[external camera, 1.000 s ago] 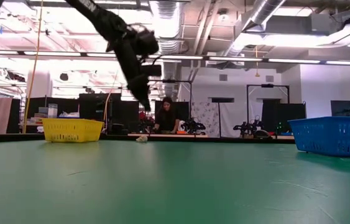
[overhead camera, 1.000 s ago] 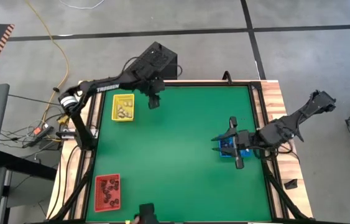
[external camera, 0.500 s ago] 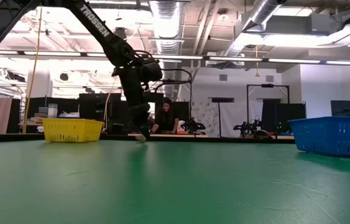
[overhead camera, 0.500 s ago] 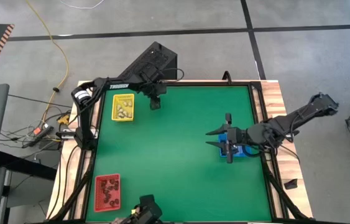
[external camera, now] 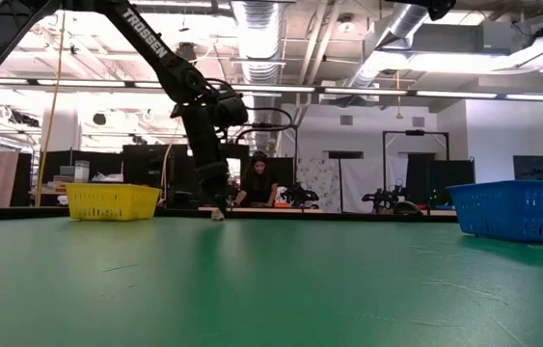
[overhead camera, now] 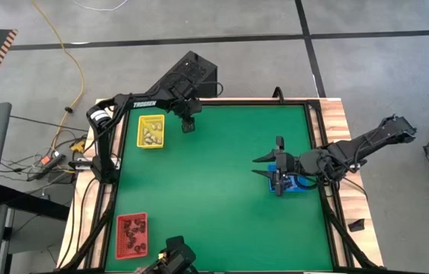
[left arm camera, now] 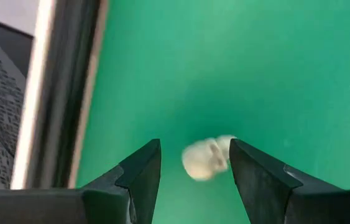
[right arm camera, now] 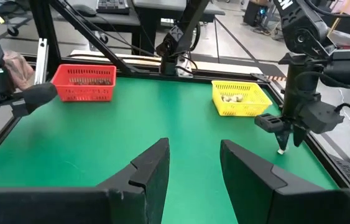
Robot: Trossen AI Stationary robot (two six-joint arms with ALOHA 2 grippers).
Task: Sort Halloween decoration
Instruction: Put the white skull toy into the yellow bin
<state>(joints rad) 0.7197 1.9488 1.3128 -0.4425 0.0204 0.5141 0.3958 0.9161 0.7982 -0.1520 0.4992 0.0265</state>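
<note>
The left gripper (overhead camera: 188, 126) hangs over the green mat near the upper middle of the high view, just right of the yellow tray (overhead camera: 151, 131). In its wrist view its two dark fingers (left arm camera: 138, 172) stand apart with a whitish-cream trinket (left arm camera: 207, 157) on the mat between them, nearer one finger, and not clamped. The trinket is a small rounded, lumpy piece, somewhat skull-like, with its long axis running roughly across the gap; its facing cannot be told through the blur. In the low view it sits as a pale speck (external camera: 217, 214) under the gripper, left of centre.

The right gripper (overhead camera: 279, 176) hovers at the right of the high view over the blue tray (overhead camera: 296, 186), fingers parted and holding nothing. The red tray (overhead camera: 131, 234), with dark trinkets inside, lies at the lower left. The yellow tray holds pale ones. All three trays have slotted plastic walls.
</note>
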